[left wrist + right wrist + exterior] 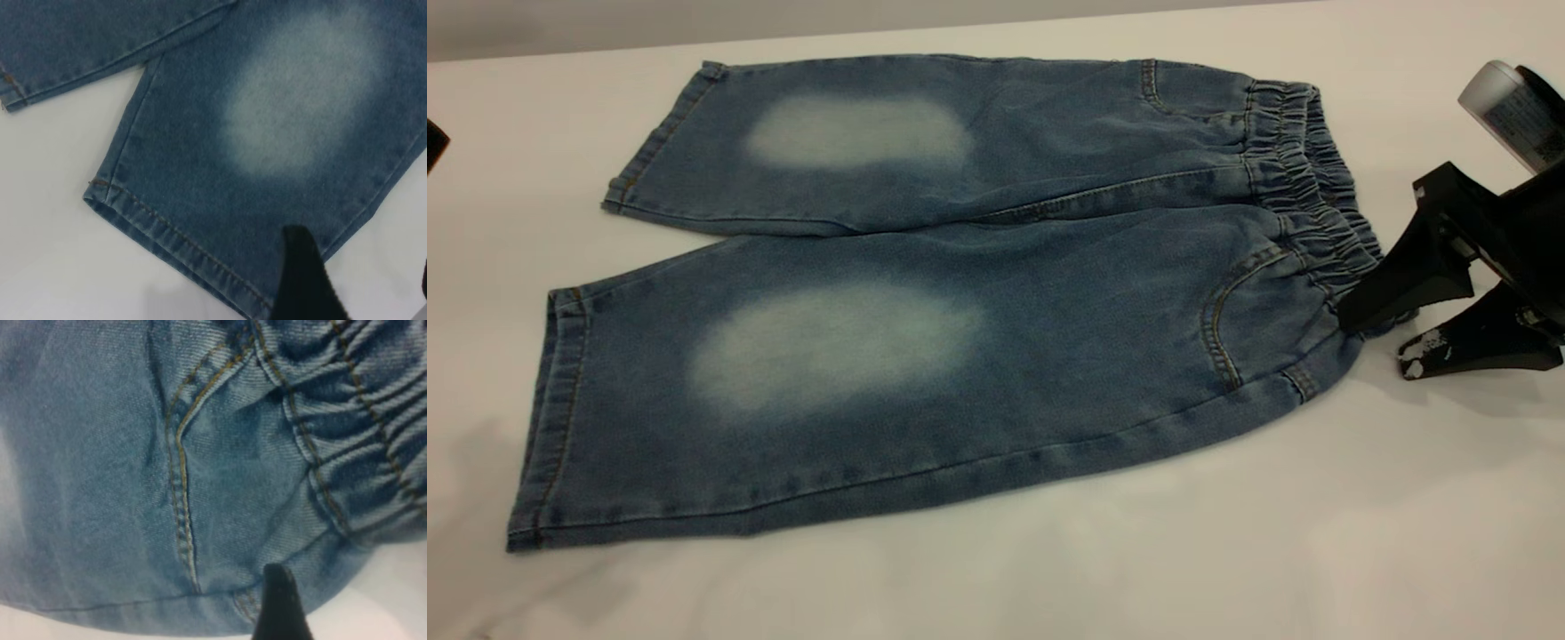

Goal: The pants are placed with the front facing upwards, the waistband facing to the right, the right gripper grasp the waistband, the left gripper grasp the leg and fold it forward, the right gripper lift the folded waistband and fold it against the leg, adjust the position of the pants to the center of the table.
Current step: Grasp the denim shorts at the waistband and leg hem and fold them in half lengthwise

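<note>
The left gripper (360,280) hovers over the hem end of the near leg; only one dark finger shows clearly, so whether it is apart or together cannot be told. The pants (925,293) lie flat, front up, on the table (1049,569), long axis running left to right, hems pointing left, the waistband (1303,191) at the right. Bare table lies open all along the near edge and beyond the hems. At the right, the right gripper (1374,342) sits with fingers spread apart, one touching the waistband's near corner, the other resting on bare table
</note>
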